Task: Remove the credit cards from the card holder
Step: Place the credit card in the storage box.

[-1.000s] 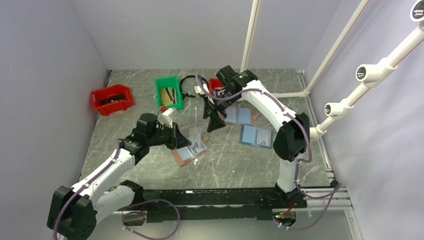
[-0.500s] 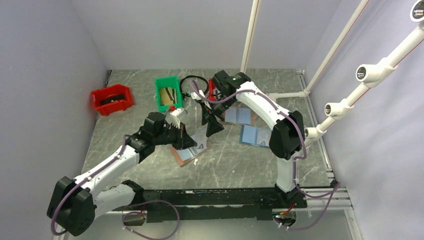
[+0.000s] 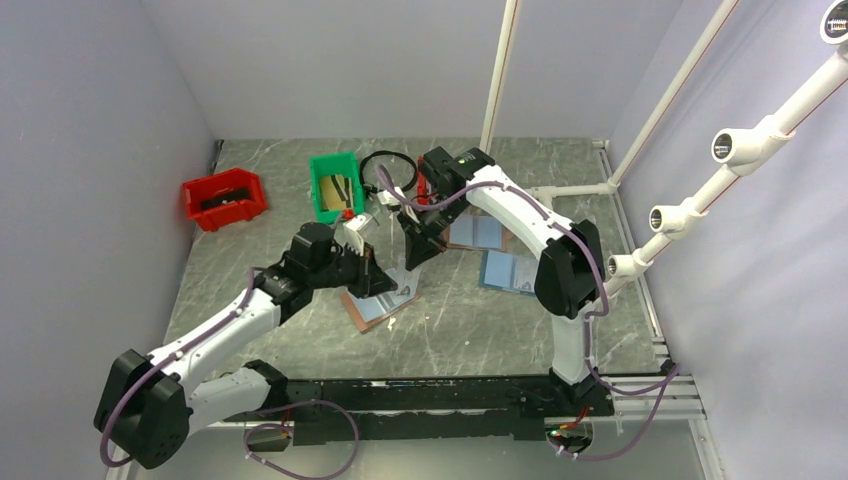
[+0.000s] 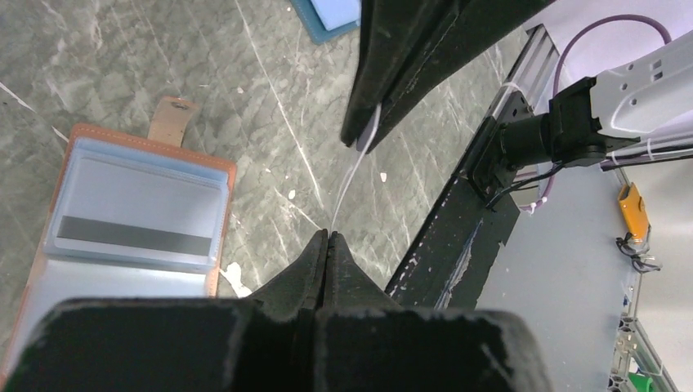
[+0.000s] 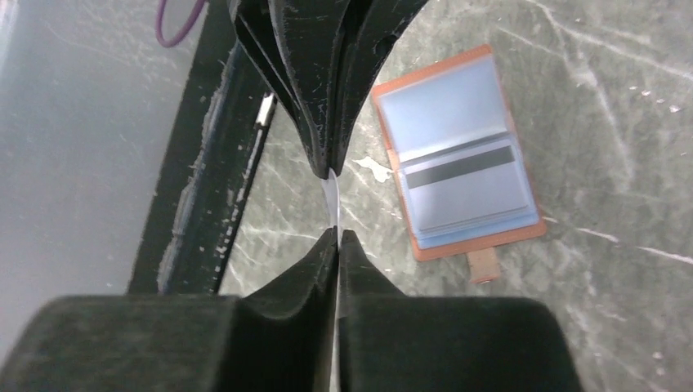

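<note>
Above the grey table (image 3: 480,330), your left gripper (image 4: 328,237) and right gripper (image 5: 337,233) both pinch 1 credit card (image 4: 357,159) — a striped card (image 4: 135,235) awaits in the card holder (image 4: 230,192).

The top camera looks down from behind on the whole counter (image 3: 470,335). Both wrist cameras look closely past their fingers (image 4: 301,273), sharing card holder (image 4: 139,204) and credit card (image 4: 352,175).

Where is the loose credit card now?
In wrist views, the credit card is held edge-on above the table, pinched between the left tool and right tool, beside the open card holder.
</note>
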Controlling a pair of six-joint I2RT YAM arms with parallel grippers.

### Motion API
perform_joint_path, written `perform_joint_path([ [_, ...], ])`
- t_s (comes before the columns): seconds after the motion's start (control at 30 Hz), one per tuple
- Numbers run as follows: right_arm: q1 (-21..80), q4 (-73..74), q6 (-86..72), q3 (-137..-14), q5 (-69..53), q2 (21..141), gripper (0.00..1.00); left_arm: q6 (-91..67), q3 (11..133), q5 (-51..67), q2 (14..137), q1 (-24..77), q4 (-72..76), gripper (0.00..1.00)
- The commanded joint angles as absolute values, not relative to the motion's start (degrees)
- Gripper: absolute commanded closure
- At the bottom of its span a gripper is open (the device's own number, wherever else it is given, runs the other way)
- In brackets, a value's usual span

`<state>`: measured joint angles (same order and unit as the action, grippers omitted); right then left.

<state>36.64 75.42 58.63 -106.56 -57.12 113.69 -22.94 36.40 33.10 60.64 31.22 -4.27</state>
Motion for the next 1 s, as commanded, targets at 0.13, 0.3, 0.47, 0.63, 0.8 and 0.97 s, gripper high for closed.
perform_joint_path([
  [0.13,36.83,75.63,56.57,-108.6,-56.66,114.06,1.0,-21.98,40.23,23.05,58.4,31.45,-9.51,0.75],
  [0.3,34.91,67.22,44.64,-110.76,-47.88,114.28,1.0,-24.22,40.79,15.3,55.05,31.36,-15.34,0.34],
  [0.47,30.75,58.33,36.06,-111.53,-41.87,113.51,1.0,-28.24,37.79,8.59,50.14,31.38,-16.57,0.07],
  [0.63,27.76,50.46,32.49,-112.75,-33.44,112.9,1.0,-32.19,36.02,0.82,44.97,31.38,-20.43,0.01],
  [0.8,27.07,44.87,31.77,-113.88,-22.83,113.76,1.0,-33.27,35.04,-2.82,40.95,31.38,-22.74,0.0],
  [0.97,27.07,41.79,32.18,-114.61,-16.4,115.26,1.0,-34.21,34.15,-3.35,39.5,31.38,-23.65,0.01],
])
